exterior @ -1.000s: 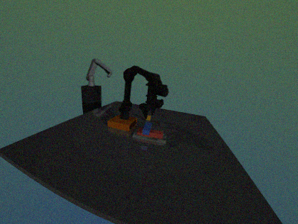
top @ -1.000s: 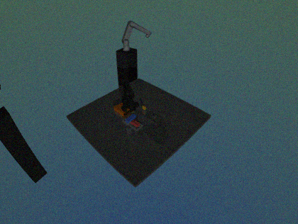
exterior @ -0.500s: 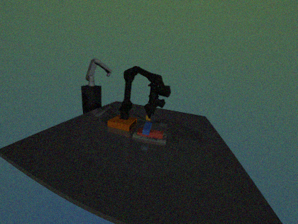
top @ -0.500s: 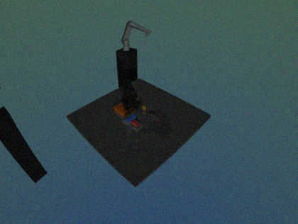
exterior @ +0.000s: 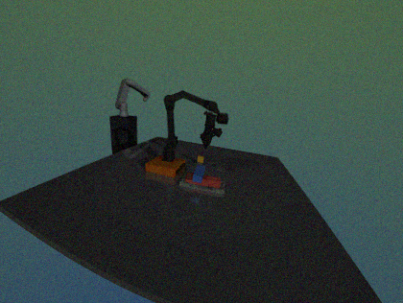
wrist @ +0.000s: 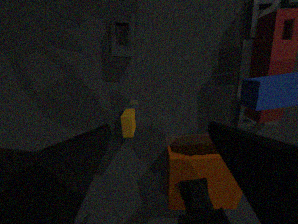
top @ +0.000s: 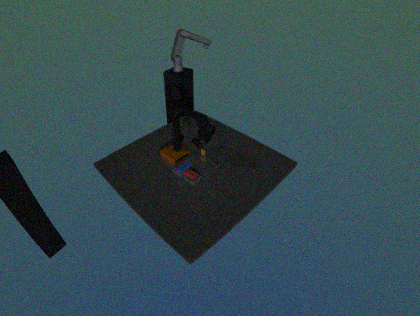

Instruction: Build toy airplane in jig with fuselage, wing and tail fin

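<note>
Red is the fuselage, and it lies flat in the grey jig on the dark table. The blue wing sits across the top of the fuselage. From the wrist view the wing and the fuselage show at the right edge, with the jig's pale frame around them.

The small yellow tail fin is on the table just behind the jig, apart from the fuselage. In the wrist view it lies on the table between the two dark fingers, but farther off and not touching them. I think it lies on its side, but the picture is too dark to be sure.

The gripper hangs in the air above the tail fin, pointing down. Its fingers are spread wide and nothing is between them.

Beside the jig, on the side near the arm's foot, sits an orange block. The black arm stands on top of it. Far behind the jig a pale grey arm stands on a black box
</note>
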Action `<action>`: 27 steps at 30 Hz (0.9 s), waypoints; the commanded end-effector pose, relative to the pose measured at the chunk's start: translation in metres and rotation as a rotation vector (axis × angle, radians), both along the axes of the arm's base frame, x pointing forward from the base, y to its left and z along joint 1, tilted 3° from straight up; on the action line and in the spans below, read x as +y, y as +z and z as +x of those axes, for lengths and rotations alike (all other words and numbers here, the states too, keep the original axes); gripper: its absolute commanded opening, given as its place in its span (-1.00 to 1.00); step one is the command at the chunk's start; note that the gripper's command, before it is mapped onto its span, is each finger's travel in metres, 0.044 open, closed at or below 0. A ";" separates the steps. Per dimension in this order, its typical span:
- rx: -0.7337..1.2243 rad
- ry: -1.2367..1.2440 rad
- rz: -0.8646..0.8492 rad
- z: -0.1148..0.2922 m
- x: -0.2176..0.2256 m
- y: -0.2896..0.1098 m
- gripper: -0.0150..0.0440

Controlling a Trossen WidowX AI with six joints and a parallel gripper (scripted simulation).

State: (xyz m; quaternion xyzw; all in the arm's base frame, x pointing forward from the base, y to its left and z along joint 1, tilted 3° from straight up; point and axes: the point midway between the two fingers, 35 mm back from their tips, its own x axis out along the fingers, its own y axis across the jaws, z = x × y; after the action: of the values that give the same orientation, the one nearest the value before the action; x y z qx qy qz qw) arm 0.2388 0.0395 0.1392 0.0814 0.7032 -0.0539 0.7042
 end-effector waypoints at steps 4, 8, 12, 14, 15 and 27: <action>0.002 -0.002 0.014 -0.034 0.058 0.002 1.00; 0.002 -0.002 0.014 -0.034 0.058 0.000 1.00; 0.002 -0.002 0.014 -0.033 0.060 -0.038 1.00; 0.002 -0.002 0.014 -0.034 0.060 -0.053 1.00; 0.002 -0.002 0.014 -0.034 0.060 -0.055 1.00; 0.002 -0.002 0.014 -0.034 0.061 -0.071 1.00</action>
State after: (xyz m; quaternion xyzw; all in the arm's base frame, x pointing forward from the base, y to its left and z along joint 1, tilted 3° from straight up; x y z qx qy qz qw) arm 0.2051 0.1001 0.0735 0.0859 0.7018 -0.0486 0.7055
